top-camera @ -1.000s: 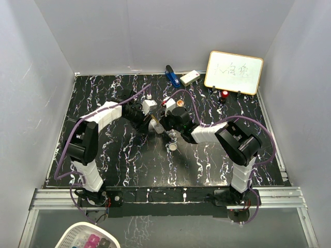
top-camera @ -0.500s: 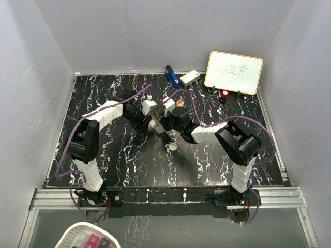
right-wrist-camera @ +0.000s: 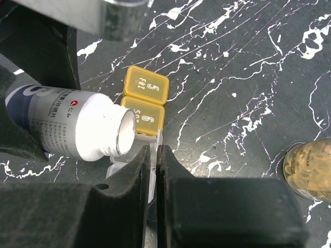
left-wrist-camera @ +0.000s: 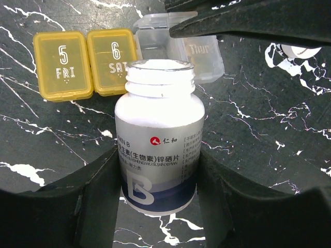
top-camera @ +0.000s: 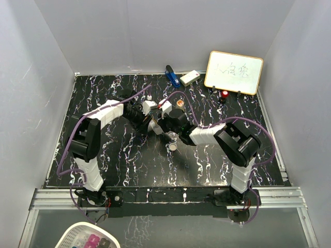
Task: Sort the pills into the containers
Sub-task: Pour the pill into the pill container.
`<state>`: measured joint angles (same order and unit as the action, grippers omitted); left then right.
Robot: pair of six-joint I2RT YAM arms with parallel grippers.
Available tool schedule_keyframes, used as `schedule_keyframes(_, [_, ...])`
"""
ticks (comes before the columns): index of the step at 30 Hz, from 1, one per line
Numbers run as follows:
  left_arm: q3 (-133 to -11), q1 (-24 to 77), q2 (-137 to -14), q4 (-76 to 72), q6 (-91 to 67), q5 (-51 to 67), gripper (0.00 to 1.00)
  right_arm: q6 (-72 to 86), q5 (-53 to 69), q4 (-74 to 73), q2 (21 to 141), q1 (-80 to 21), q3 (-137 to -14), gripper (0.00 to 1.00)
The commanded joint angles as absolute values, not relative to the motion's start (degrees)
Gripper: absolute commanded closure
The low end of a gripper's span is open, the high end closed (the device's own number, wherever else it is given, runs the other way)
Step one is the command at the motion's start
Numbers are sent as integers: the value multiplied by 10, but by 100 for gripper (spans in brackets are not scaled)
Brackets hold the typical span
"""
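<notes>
My left gripper (left-wrist-camera: 158, 178) is shut on a white bottle (left-wrist-camera: 160, 119) with a dark blue label. The bottle is uncapped and its open mouth leans over the pill box (left-wrist-camera: 85, 62). The box has yellow-gold sections marked FRI and SAT, and beside them a clear lid (left-wrist-camera: 201, 51) stands open. My right gripper (right-wrist-camera: 156, 151) is shut on the edge of that clear lid (right-wrist-camera: 161, 138), right by the bottle mouth (right-wrist-camera: 121, 132). The golden-amber bottle (right-wrist-camera: 307, 170) stands open to the right, also in the top view (top-camera: 179, 103). A white round cap (top-camera: 172, 146) lies nearer the arms. Both grippers meet mid-table (top-camera: 156, 124).
At the back edge lie a blue object (top-camera: 172, 76) and a white rectangular block (top-camera: 190, 77). A whiteboard (top-camera: 234, 72) stands at the back right with a small red-topped item (top-camera: 224, 94) in front. A white basket (top-camera: 88, 238) sits below the table's front rail.
The right gripper has edged slightly left and toward the bases. The left one still holds the bottle and the right one stays shut at the pill box.
</notes>
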<state>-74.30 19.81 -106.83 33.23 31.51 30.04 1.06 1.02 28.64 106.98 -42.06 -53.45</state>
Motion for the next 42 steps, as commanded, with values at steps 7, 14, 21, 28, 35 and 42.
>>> schedule_keyframes(7, [-760, 197, -1087, 373, 303, 295, 100, -6, -28, 317, 1053, -429, -537, 100])
schedule_keyframes(14, [-771, 198, -1113, 402, 298, 289, 100, 10, -30, 321, 1061, -429, -539, 100])
schedule_keyframes(21, [-788, 199, -1135, 427, 295, 283, 100, 27, -26, 326, 1062, -429, -539, 100])
schedule_keyframes(28, [-795, 199, -1139, 430, 297, 285, 100, 47, -34, 328, 1072, -428, -539, 80])
schedule_keyframes(35, [-792, 199, -1143, 425, 299, 284, 100, 52, -47, 331, 1074, -425, -536, 76])
schedule_keyframes(42, [-793, 199, -1146, 425, 300, 280, 100, 97, -11, 335, 1087, -406, -537, 92])
